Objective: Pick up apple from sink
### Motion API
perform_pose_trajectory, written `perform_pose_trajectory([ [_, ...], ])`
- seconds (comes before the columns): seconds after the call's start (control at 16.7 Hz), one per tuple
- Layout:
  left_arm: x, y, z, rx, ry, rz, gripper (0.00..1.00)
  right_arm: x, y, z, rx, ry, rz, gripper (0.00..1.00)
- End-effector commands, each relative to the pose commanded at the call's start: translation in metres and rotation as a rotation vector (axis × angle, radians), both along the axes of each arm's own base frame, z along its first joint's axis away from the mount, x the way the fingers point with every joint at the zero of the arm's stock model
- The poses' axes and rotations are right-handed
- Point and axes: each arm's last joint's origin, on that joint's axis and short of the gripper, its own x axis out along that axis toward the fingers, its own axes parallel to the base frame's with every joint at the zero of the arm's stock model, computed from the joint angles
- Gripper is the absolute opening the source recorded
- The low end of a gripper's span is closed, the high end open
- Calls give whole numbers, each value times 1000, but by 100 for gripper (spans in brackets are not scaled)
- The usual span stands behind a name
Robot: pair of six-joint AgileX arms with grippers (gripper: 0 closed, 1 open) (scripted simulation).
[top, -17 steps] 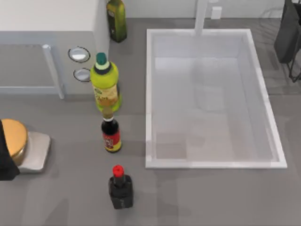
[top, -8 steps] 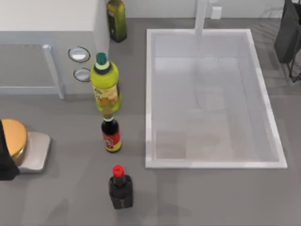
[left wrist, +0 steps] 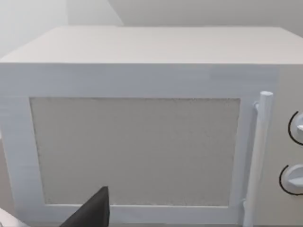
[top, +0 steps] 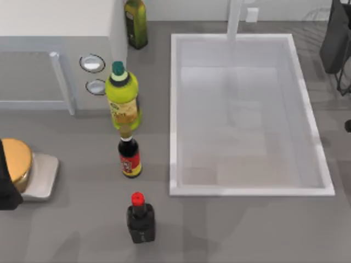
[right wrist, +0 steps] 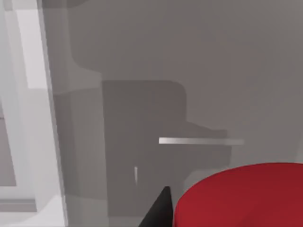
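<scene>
Close against the right wrist camera sat the apple (right wrist: 241, 196), evidently clamped in the right tool and carried clear of the sink (top: 249, 190), above the table (right wrist: 189, 56); left tool parked facing the microwave (left wrist: 137, 123), its state untellable.

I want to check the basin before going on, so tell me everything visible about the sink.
The sink is a large white rectangular basin with a raised white rim and a paler grey floor, set in the grey counter toward the top view's right. It looks smooth and hard. A pale upright fixture stands at its far edge. Its floor shows faint shading and nothing lying on it. The yellow-green bottle and the dark red-labelled bottle stand apart from its left rim. The right wrist view shows part of the rim.
</scene>
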Motion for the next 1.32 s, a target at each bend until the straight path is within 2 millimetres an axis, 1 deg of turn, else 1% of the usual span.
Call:
perform_pose_trajectory([
  [0.18, 0, 0, 0, 0, 0, 0, 100, 0, 0, 0, 0, 0, 0, 0],
  [0.96, 0, 0, 0, 0, 0, 0, 100, 0, 0, 0, 0, 0, 0, 98],
  [1.02, 0, 0, 0, 0, 0, 0, 100, 0, 0, 0, 0, 0, 0, 100],
  [1.32, 0, 0, 0, 0, 0, 0, 100, 0, 0, 0, 0, 0, 0, 100],
])
